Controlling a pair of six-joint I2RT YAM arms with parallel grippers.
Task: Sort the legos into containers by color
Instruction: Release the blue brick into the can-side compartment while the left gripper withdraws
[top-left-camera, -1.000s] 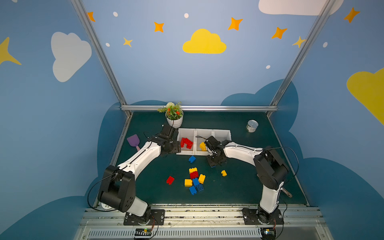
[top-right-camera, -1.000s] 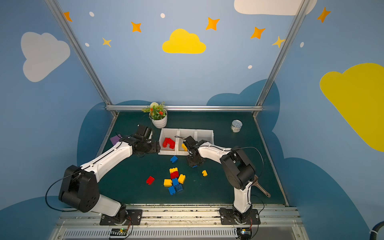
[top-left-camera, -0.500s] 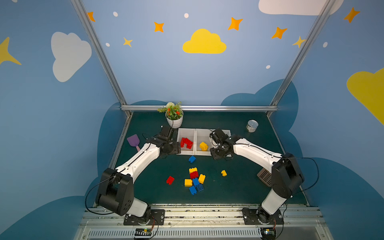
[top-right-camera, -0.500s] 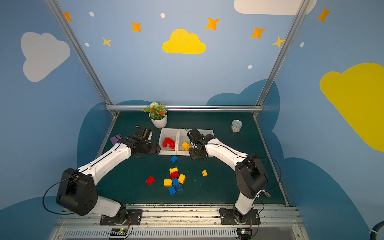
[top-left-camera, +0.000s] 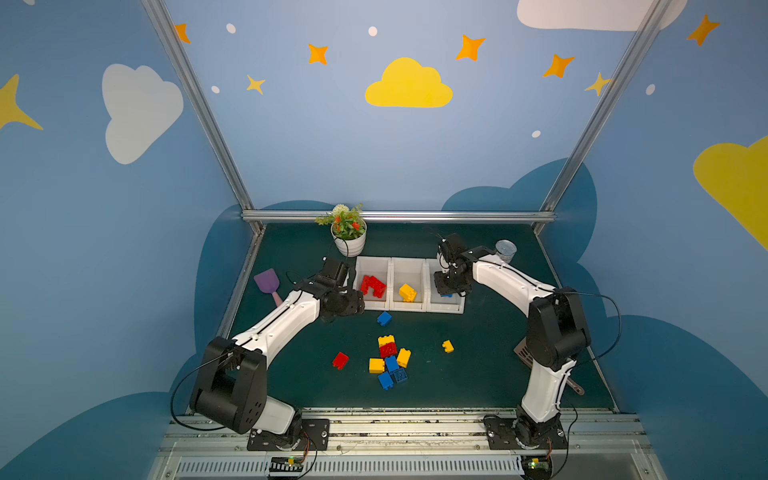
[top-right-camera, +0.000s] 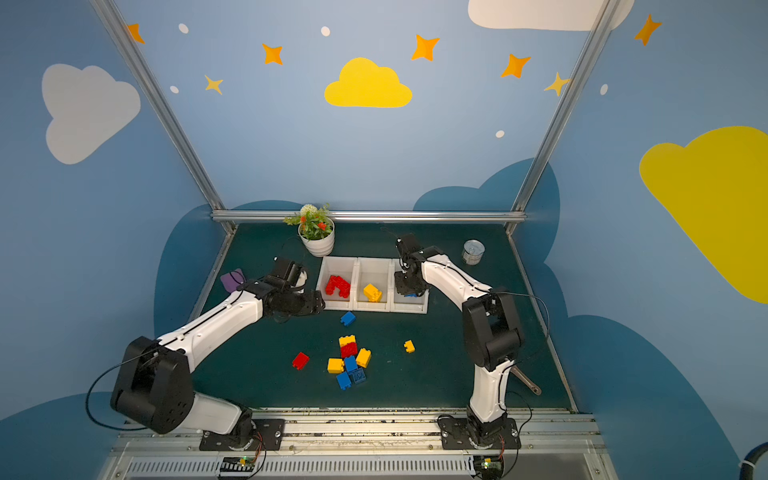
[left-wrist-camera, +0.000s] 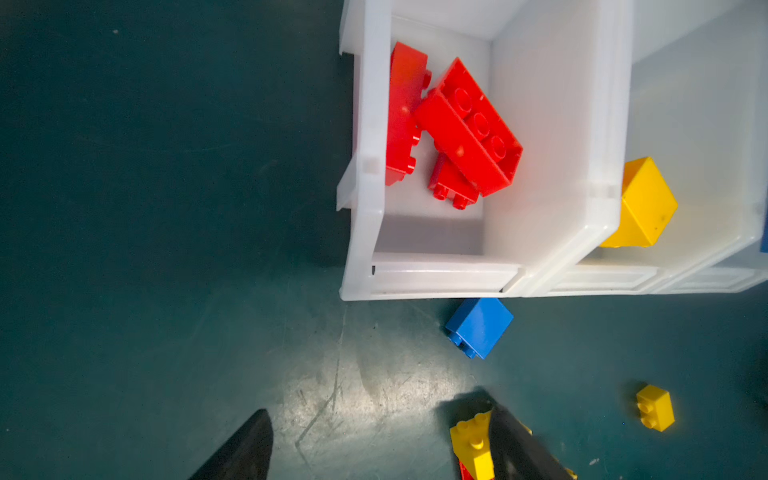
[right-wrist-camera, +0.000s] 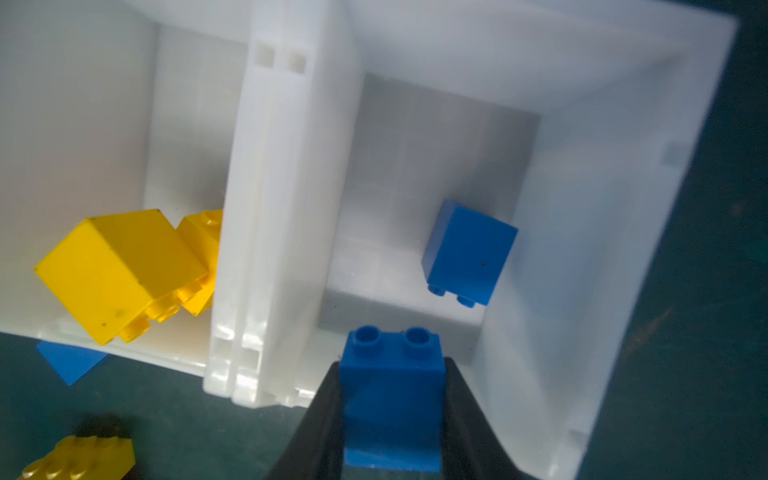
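With the right hand clamped on a blue lego over the near part of the right container, it would do best to reach farther in, above the second blue lego lying inside, before releasing; the left hand hovers wide open, empty.

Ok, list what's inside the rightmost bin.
One blue brick lies on the floor of the rightmost bin. The right pincer holds a second blue brick above the bin's front, hiding the floor beneath it. Nothing else shows.
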